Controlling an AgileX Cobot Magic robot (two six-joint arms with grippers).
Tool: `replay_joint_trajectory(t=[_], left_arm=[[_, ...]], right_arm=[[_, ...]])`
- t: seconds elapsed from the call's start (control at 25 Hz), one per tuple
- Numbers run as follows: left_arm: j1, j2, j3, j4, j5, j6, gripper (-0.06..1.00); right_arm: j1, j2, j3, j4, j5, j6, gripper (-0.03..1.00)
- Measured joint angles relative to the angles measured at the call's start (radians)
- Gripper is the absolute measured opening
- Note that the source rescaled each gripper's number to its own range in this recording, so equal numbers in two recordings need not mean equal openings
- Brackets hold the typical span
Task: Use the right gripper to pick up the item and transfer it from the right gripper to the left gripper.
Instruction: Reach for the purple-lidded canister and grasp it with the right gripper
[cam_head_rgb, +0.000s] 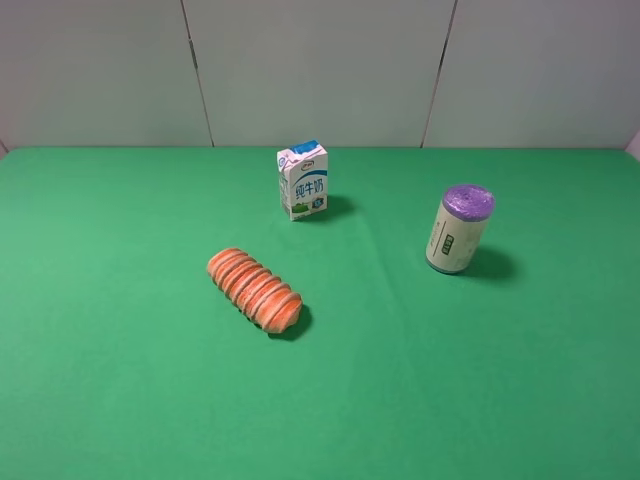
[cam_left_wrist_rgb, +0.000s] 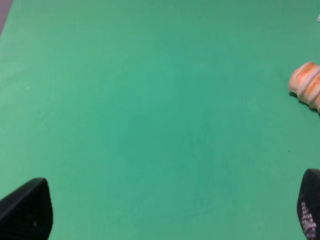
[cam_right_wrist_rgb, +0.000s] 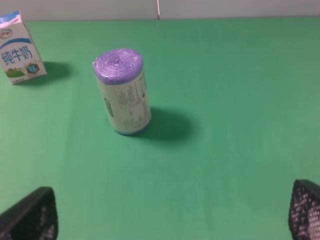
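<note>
The item (cam_head_rgb: 459, 229) is a cream roll with a purple top and a small printed label, standing upright on the green table at the right. The right wrist view shows the item (cam_right_wrist_rgb: 123, 92) some way ahead of my right gripper (cam_right_wrist_rgb: 172, 215), whose two black fingertips stand wide apart with nothing between them. My left gripper (cam_left_wrist_rgb: 167, 210) is open too, over bare green cloth, with only the fingertips (cam_left_wrist_rgb: 27, 210) showing. Neither arm appears in the high view.
A blue-white milk carton (cam_head_rgb: 303, 180) stands at the back centre, also seen as the carton (cam_right_wrist_rgb: 19, 49) behind the roll. An orange ridged bread loaf (cam_head_rgb: 255, 289) lies left of centre; the end of the loaf (cam_left_wrist_rgb: 306, 85) shows in the left wrist view.
</note>
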Motion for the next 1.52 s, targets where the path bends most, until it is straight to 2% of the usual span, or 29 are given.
replay_joint_trajectory(t=[0.36,0.52,0.88,1.32,1.52], left_arm=[[0.0,0.0,0.0,0.0,0.0,0.0,0.93],[0.0,0.0,0.0,0.0,0.0,0.0,0.93],[0.0,0.0,0.0,0.0,0.0,0.0,0.93],[0.0,0.0,0.0,0.0,0.0,0.0,0.93],[0.0,0.0,0.0,0.0,0.0,0.0,0.93]], right_arm=[[0.0,-0.001,-0.003,0.007,0.001,0.004,1.0],[0.0,0.065,-0.067,0.015,0.002,0.03,1.0],[0.0,0.469,-0.295,0.015,-0.001,0.001,1.0],[0.001,0.946,-0.584,0.015,0.001,-0.142,1.0],[0.089,1.108,-0.662,0.0,0.002,-0.167,1.0]])
